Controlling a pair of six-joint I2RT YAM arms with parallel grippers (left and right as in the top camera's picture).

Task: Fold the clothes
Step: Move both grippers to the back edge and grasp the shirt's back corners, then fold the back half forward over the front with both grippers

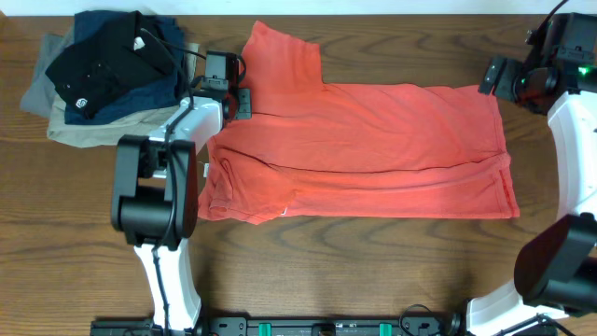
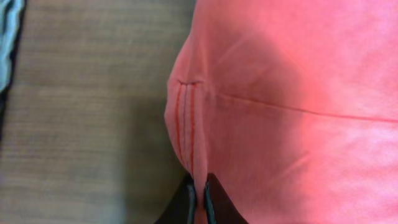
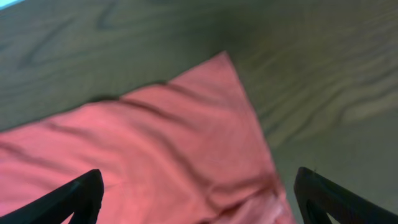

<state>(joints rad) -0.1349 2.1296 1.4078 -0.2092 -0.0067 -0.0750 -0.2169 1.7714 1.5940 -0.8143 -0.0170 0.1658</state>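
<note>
Left gripper (image 2: 200, 200) is clamped shut on the stitched edge of the coral T-shirt (image 1: 392, 140), on the side nearest the pile of folded garments (image 1: 103, 75). Right gripper (image 3: 198, 186) has its jaws wide apart and holds nothing, hovering over the shirt corner farthest from the pile. Shirt lies flat on the table (image 1: 373, 280), just beside the pile and stretching away from it (no lettering visible, probably face down). Risks:
- My left pinch is thin, right at the hem, so it can slip on lift.
- If left pulls before right grips, the cloth drags and bunches.
- I may have only one layer.
</note>
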